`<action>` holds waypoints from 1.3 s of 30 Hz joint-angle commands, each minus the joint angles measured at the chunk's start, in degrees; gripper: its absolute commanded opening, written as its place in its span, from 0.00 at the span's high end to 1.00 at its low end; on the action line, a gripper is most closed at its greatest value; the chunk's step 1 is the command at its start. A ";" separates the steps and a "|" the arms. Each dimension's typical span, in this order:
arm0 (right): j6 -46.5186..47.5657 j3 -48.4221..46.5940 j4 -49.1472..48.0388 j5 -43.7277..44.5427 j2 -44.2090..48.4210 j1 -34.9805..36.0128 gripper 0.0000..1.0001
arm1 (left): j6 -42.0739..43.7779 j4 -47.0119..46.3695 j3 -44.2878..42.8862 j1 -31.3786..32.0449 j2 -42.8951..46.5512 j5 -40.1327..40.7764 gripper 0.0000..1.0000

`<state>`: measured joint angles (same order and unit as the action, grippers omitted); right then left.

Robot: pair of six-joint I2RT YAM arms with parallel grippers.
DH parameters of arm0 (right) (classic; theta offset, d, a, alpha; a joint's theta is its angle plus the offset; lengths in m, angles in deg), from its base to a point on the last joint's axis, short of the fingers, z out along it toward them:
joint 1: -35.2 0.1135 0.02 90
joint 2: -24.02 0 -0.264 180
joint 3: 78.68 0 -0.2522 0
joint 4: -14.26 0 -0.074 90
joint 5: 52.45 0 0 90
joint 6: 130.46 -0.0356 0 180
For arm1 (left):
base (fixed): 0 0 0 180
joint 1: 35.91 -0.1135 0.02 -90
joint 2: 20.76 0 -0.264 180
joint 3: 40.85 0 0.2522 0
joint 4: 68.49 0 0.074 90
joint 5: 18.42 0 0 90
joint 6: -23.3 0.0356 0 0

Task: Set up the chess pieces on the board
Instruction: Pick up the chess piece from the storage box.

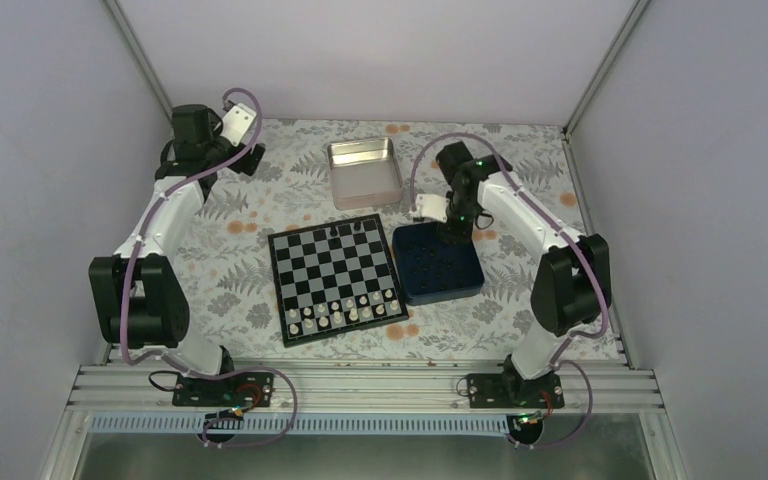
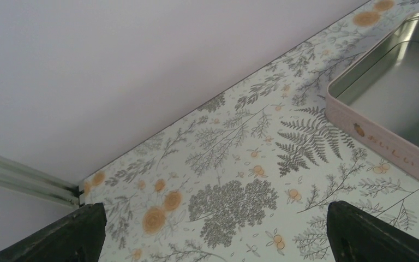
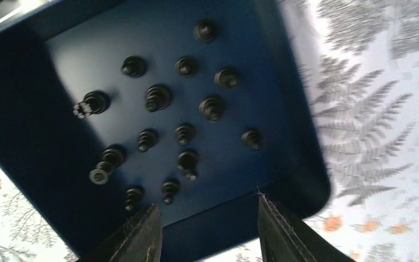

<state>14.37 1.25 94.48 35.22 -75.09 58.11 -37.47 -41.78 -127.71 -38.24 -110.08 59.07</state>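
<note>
Your right pincer (image 3: 210, 234) hangs over the navy blue box (image 3: 27, 109), which sits just right of centre in the overhead view, touching or nearly touching the right edge of the chessboard (image 1: 330, 268). In the right wrist view its two fingers (image 3: 142, 237) stand apart at the bottom of the frame, over the box's near wall, with nothing between them.

Most of the black chess pieces (image 3: 157, 97) lie scattered on the floor of that box. You can count about fourteen. All look upright as seen from above, and a few at the left of the frame are taller ones seen at a slant. In the overhead view, two more dark pieces appear to stand on the board's top row, near its middle.

The cream-white chessmen (image 1: 345, 312) fill the two rows along the board's lower edge. The board itself lies at the centre of the fern-patterned bench (image 1: 230, 260), turned slightly askew.

Your left pincer (image 2: 215, 232) is up in the upper left of the overhead view, well apart from the board. Its fingers are spread wide and hold nothing, with only bench between them. The shiny metal tin (image 1: 364, 175) sits above the board, at the right edge of the left wrist view.
</note>
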 commanded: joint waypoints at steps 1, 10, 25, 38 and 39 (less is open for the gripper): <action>-1.96 6.18 -5.61 -0.05 4.23 1.08 0.53 | -1.08 0.11 -2.76 1.57 -1.74 0.56 0.00; -2.29 13.36 -13.37 0.97 3.31 0.95 0.54 | -0.96 -0.81 -1.97 3.56 -2.31 5.01 0.00; -0.83 10.58 -16.84 -2.72 -5.27 0.90 0.55 | -1.13 -2.30 -0.31 3.57 -1.41 6.61 0.00; -0.14 8.96 -15.77 -5.08 -9.01 0.30 0.64 | -0.63 -2.42 0.58 3.56 -0.87 6.66 0.00; -0.16 8.89 -15.50 -5.20 -9.15 0.24 0.65 | -0.59 -2.43 0.59 3.56 -0.86 6.63 0.00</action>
<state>13.52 11.13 78.28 31.96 -83.22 58.97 -37.78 -43.07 -127.49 -34.61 -112.53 65.60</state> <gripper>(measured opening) 0.363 0.999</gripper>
